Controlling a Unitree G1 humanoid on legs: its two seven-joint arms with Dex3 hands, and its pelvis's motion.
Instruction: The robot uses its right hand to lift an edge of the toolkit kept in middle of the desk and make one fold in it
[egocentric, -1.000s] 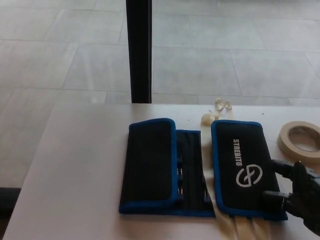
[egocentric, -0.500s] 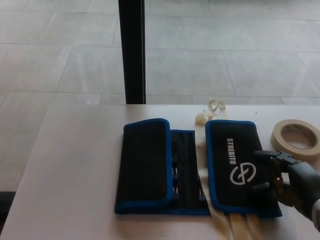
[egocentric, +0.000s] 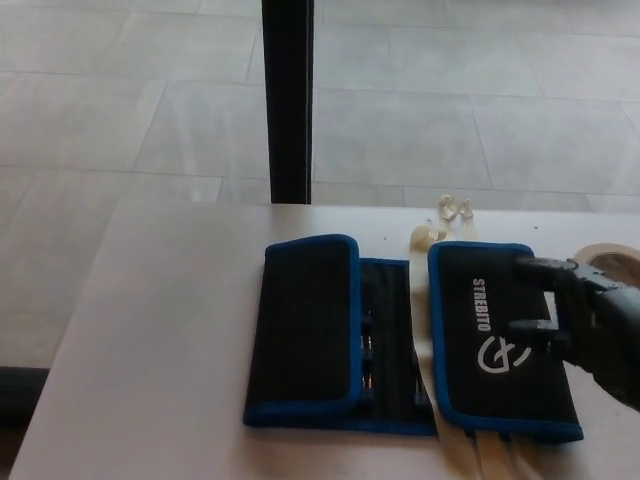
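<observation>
Over the right-hand panel of the toolkit (egocentric: 410, 340), the black fingers (egocentric: 540, 266) of the right hand (egocentric: 590, 320) are spread apart, one reaching along the panel's upper edge and another lying across the white logo. They hold nothing; the panel lies flat beneath them. The hand enters from the picture's right edge and covers the panel's right side.

The toolkit, black with blue trim, lies unrolled in the middle of the worktop (egocentric: 150, 340). Its left panel is folded flat, an open strip of pockets shows in the centre, and the right panel carries white lettering. Pale straps run out from under its lower edge.

Surroundings: a roll of tape (egocentric: 603, 262) sits on the worktop just behind the right hand, largely hidden by it. Small pale scraps (egocentric: 428, 236) lie near the toolkit's upper edge, with a few more further back. A dark post (egocentric: 290, 100) stands behind the worktop against the tiled floor (egocentric: 120, 110). The left hand is out of frame.

Compared with half a second ago, the right hand has moved up the panel, from its lower right corner to its upper right part. The camera has shifted slightly. The toolkit's layout is unchanged.
</observation>
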